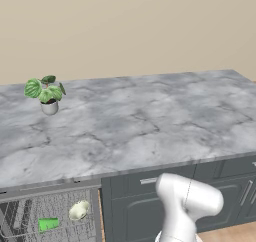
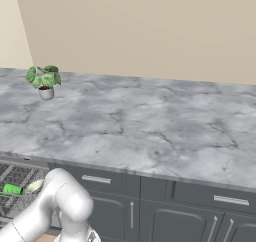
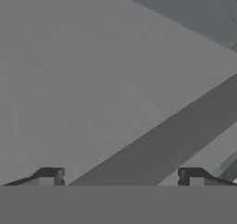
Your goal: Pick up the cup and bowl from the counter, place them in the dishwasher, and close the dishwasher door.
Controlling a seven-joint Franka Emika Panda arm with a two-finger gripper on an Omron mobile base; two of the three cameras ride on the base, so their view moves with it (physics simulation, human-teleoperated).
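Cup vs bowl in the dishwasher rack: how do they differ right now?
The cup is bright green; the bowl is pale cream.
The cup lies on its side and looks elongated; the bowl looks rounder and seems tipped rather than flat.
In the left base view the cup sits left of and nearer than the bowl.
Both rest on the dishwasher rack, off the counter.

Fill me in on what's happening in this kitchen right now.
The cup and bowl already lie in the dishwasher rack, off the counter. The hand is open and empty, close over a flat grey panel that looks like the dishwasher door. Closing it seems to be what remains. A potted plant stands on the counter.
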